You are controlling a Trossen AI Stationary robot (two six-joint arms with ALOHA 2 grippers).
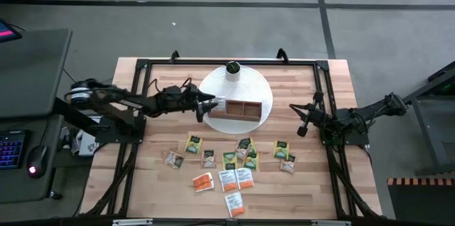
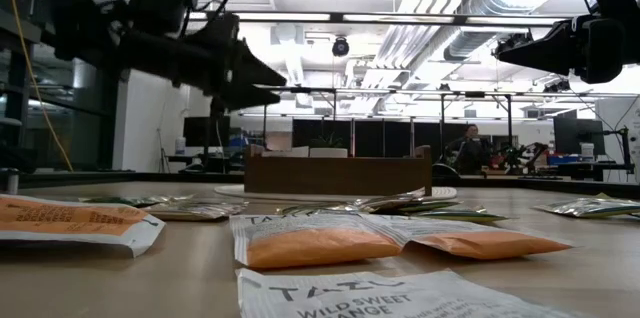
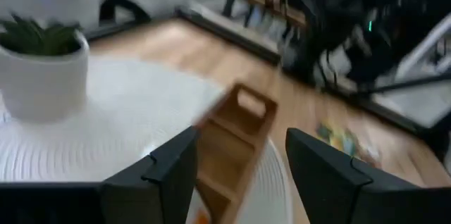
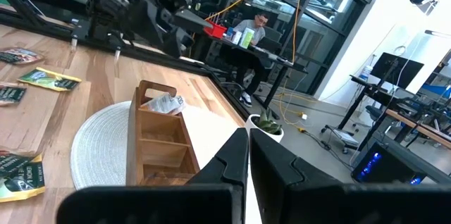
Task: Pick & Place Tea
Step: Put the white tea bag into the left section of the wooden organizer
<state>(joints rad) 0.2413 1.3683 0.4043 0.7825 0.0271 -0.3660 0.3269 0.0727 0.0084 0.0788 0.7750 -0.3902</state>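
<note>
The left gripper (image 1: 206, 105) hangs over the left end of the wooden tray (image 1: 249, 111), its fingers (image 3: 165, 171) spread apart with nothing between them. The tray sits on a round white mat (image 1: 213, 84) toward the table's (image 1: 142, 183) far edge, and a white sachet (image 4: 164, 103) lies in its left end compartment, just under the gripper. A small white pot with a green plant (image 1: 232, 68) stands on the mat's far rim. The other tea sachets (image 1: 229, 162), green, orange and white, lie scattered flat between the mat and the table's near edge. The right gripper (image 1: 304, 121) waits above the table's right side, clear of the mat, its fingers (image 4: 229, 157) pressed together and holding nothing.
</note>
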